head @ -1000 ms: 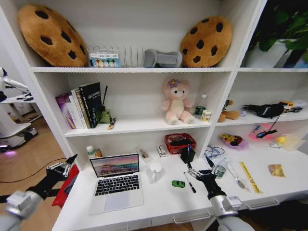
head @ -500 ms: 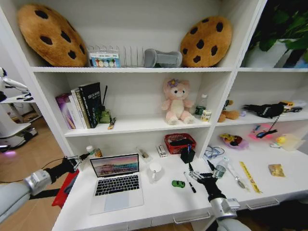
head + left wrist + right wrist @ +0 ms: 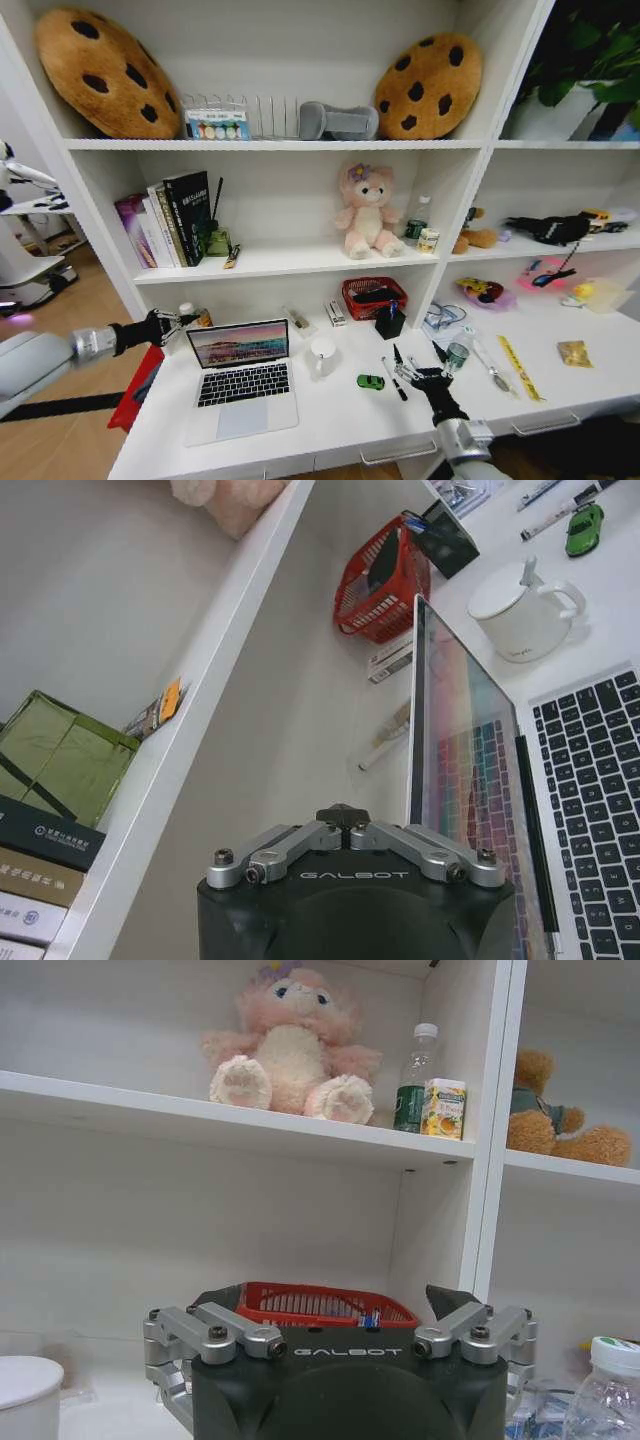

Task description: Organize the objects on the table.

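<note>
While the right gripper hovers spread and empty near the table's front edge, I log the black pen just left of it and the green toy car beyond that. The laptop stands open toward the left end. My left gripper sits clenched just off the screen's left edge, holding nothing.

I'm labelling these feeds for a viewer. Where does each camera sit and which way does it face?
Head: high, facing down at the table and shelves; both arms show.
Left wrist: behind the left gripper, facing along the laptop screen.
Right wrist: behind the right gripper, facing the shelf's pink bear.
All share the red basket.
</note>
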